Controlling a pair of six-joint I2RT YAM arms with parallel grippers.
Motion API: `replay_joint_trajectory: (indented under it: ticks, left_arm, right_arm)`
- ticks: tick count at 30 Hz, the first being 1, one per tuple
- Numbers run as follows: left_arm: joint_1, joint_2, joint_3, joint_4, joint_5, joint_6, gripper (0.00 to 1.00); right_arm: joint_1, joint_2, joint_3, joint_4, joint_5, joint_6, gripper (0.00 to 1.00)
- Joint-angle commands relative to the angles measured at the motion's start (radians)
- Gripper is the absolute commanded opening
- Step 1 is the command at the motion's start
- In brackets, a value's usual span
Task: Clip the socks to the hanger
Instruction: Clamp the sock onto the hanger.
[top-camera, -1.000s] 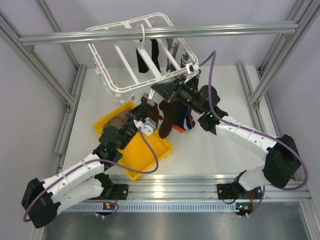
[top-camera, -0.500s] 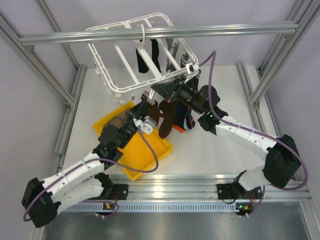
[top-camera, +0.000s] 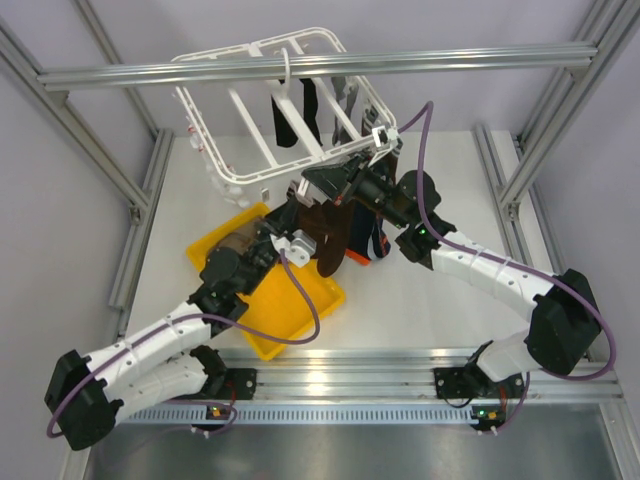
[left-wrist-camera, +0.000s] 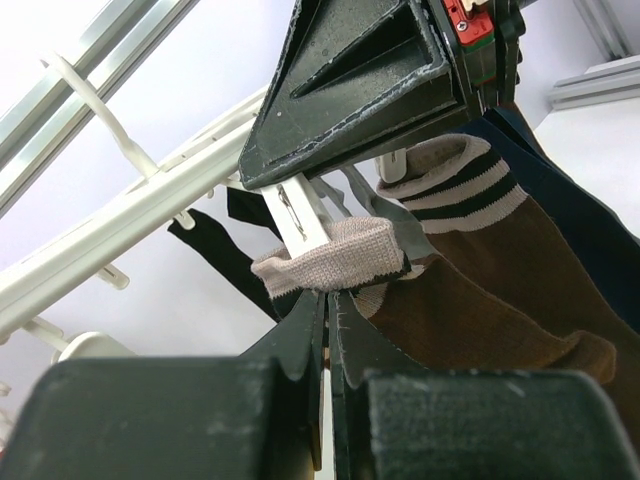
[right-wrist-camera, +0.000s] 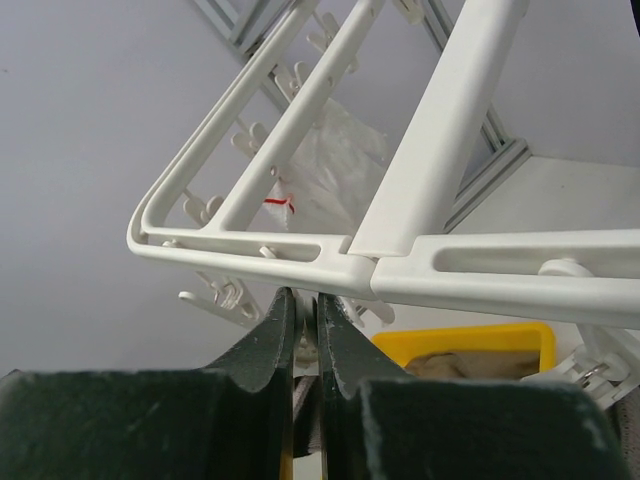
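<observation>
The white hanger (top-camera: 262, 110) hangs tilted from the top bar, with dark socks (top-camera: 284, 118) clipped to it. My left gripper (top-camera: 303, 217) is shut on the tan cuff (left-wrist-camera: 335, 255) of a brown sock (top-camera: 326, 242) and holds it up right under my right gripper (top-camera: 322, 184). In the left wrist view the cuff touches a white clip (left-wrist-camera: 298, 212) below the right gripper's black body (left-wrist-camera: 370, 80). My right gripper (right-wrist-camera: 304, 300) is shut on that clip, just under the hanger's frame (right-wrist-camera: 430, 160). A brown-white striped sock (left-wrist-camera: 455, 190) and a navy sock (left-wrist-camera: 590, 235) hang beside it.
A yellow tray (top-camera: 300, 315) lies on the table front left, with more socks (top-camera: 232, 246) in its far end; it also shows in the right wrist view (right-wrist-camera: 470, 340). A navy sock with orange trim (top-camera: 366, 248) hangs beside the brown one. Aluminium frame bars (top-camera: 300, 66) cross overhead.
My left gripper has risen and moved right with the brown sock, bringing its cuff up to the clip. My right gripper has stayed put on the clip.
</observation>
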Motion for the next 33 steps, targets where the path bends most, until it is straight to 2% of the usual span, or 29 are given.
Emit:
replay_joint_trajectory:
  ticks: [1, 3, 4, 7, 12, 14, 16, 19, 23, 27, 33]
  left_arm:
    - [-0.006, 0.0, 0.055, 0.073, -0.014, -0.01, 0.0]
    - [-0.006, 0.005, 0.058, 0.068, -0.017, -0.014, 0.0]
    - [-0.006, 0.002, 0.059, 0.067, -0.015, -0.014, 0.0]
    - [-0.006, 0.0, 0.056, 0.057, -0.017, -0.014, 0.0]
    - [-0.007, -0.011, 0.045, 0.033, -0.017, -0.014, 0.0]
    - [-0.006, -0.015, 0.045, 0.007, -0.017, -0.023, 0.0]
    - [-0.006, -0.02, 0.05, -0.016, -0.017, -0.036, 0.07]
    - [-0.006, -0.037, 0.07, -0.108, -0.011, -0.082, 0.26]
    - [-0.006, -0.083, 0.094, -0.232, -0.006, -0.189, 0.4]
    - [-0.004, -0.132, 0.13, -0.383, -0.02, -0.314, 0.48]
    - [0.048, -0.193, 0.193, -0.605, 0.008, -0.509, 0.51]
  right_arm:
    - [-0.012, -0.01, 0.026, 0.042, -0.014, -0.001, 0.05]
    - [-0.012, -0.013, 0.026, 0.042, -0.014, -0.001, 0.16]
    - [-0.012, -0.015, 0.026, 0.044, -0.014, -0.002, 0.25]
    - [-0.012, -0.015, 0.026, 0.045, -0.016, -0.004, 0.37]
    - [-0.013, -0.026, 0.02, 0.044, -0.014, -0.008, 0.4]
    - [-0.013, -0.032, 0.014, 0.041, -0.017, -0.013, 0.45]
    - [-0.013, -0.039, 0.009, 0.036, -0.019, -0.018, 0.51]
    - [-0.019, -0.055, 0.002, 0.024, -0.025, -0.025, 0.52]
    - [-0.031, -0.076, -0.006, -0.007, -0.018, -0.033, 0.52]
    - [-0.068, -0.088, -0.015, -0.044, -0.004, -0.025, 0.52]
    - [-0.111, -0.102, -0.029, -0.102, 0.01, -0.048, 0.51]
